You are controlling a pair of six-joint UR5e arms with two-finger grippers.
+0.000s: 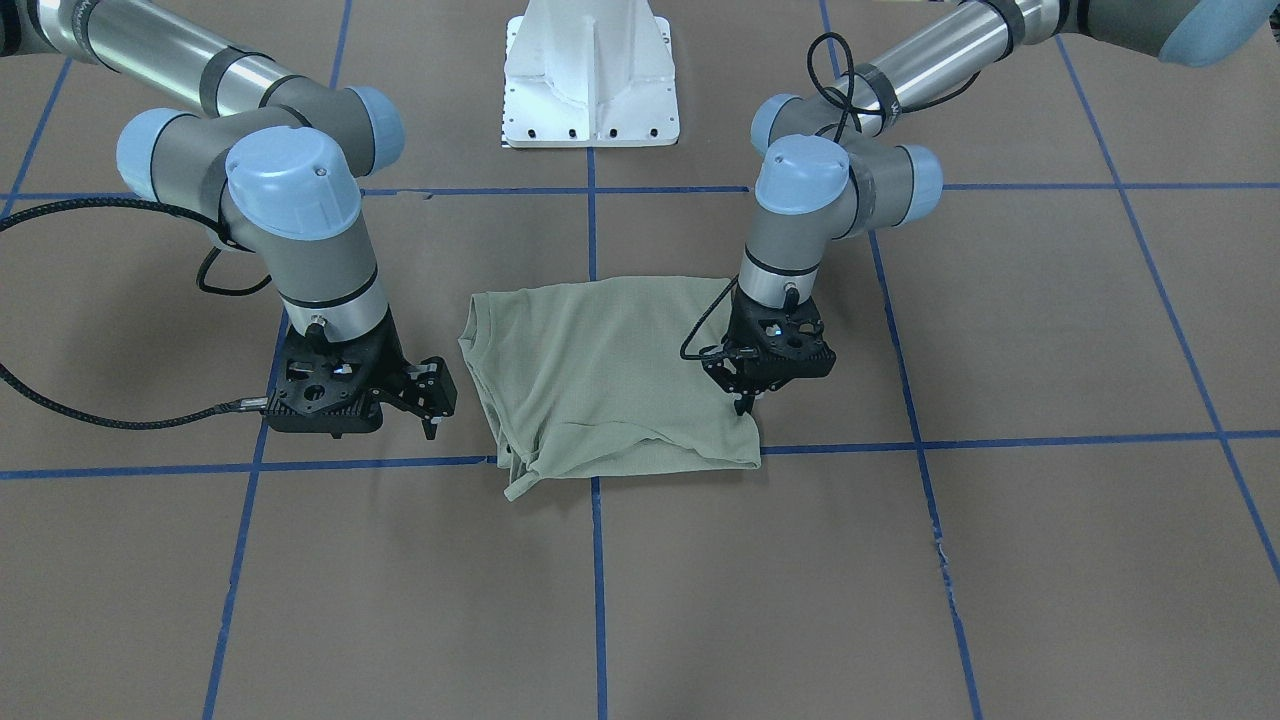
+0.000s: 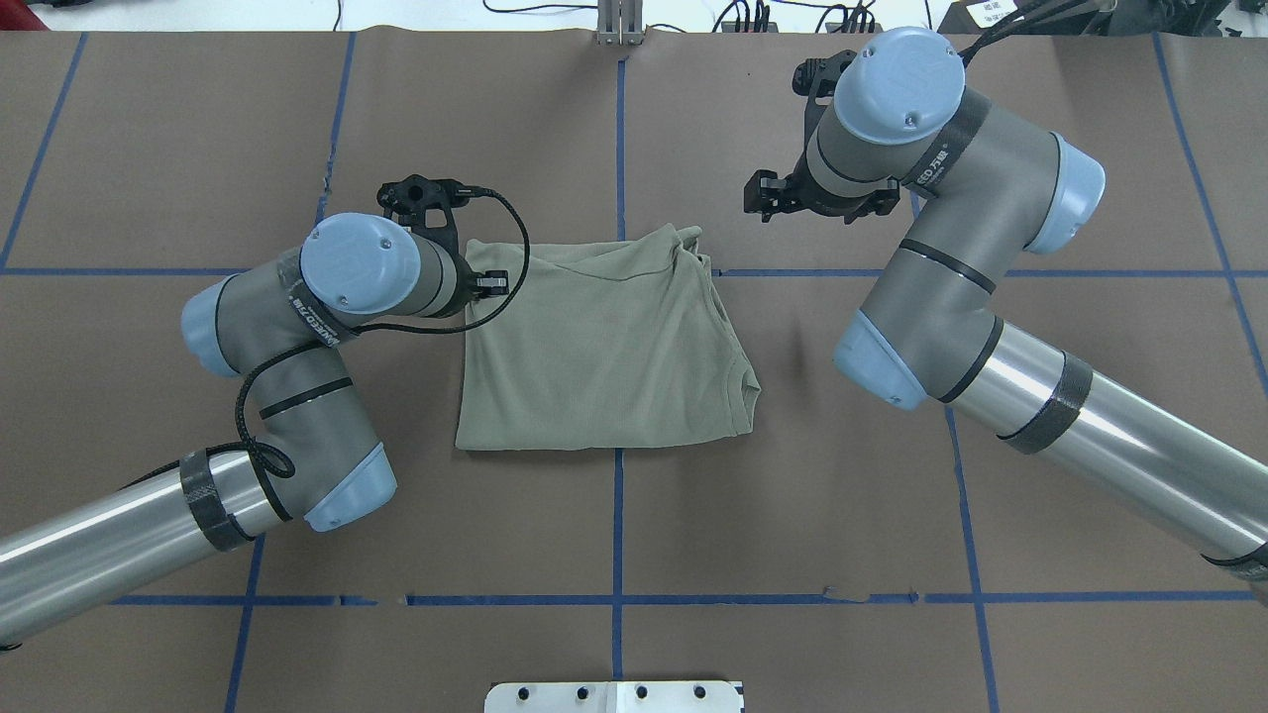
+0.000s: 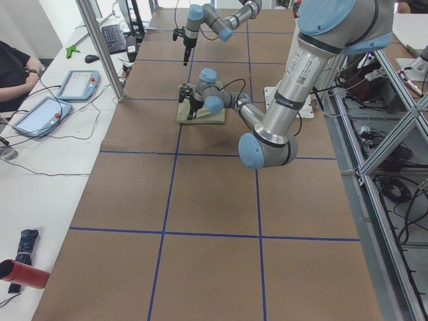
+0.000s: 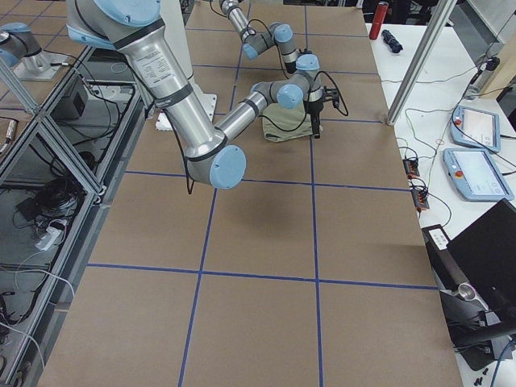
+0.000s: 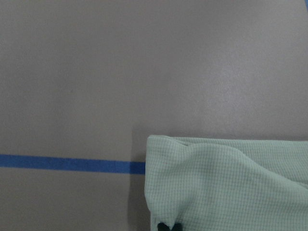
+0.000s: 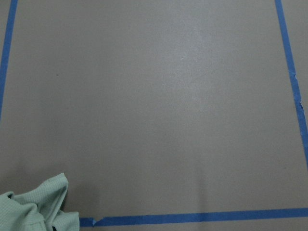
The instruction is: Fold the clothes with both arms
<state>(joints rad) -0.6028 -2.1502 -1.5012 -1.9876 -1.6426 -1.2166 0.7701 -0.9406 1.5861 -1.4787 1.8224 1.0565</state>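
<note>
The sage-green shirt (image 1: pixel 600 370) lies folded into a rough square at the table's middle (image 2: pixel 594 347), neck opening toward the robot's right (image 2: pixel 743 381). My left gripper (image 1: pixel 745 405) slants down at the shirt's far corner on the robot's left. It is shut on the fabric, and in the left wrist view the dark tips (image 5: pixel 166 226) meet at the cloth edge (image 5: pixel 231 187). My right gripper (image 1: pixel 432 420) hangs open above bare table just off the shirt's neck side, holding nothing. The right wrist view catches only a bunched corner of the shirt (image 6: pixel 29 211).
Brown table surface is marked by a blue tape grid (image 1: pixel 595 560). The white pedestal base (image 1: pixel 590 80) stands at the robot's edge. Tablets (image 3: pixel 77 83), a keyboard and a seated person (image 3: pixel 13 73) are on the white bench beyond the far side.
</note>
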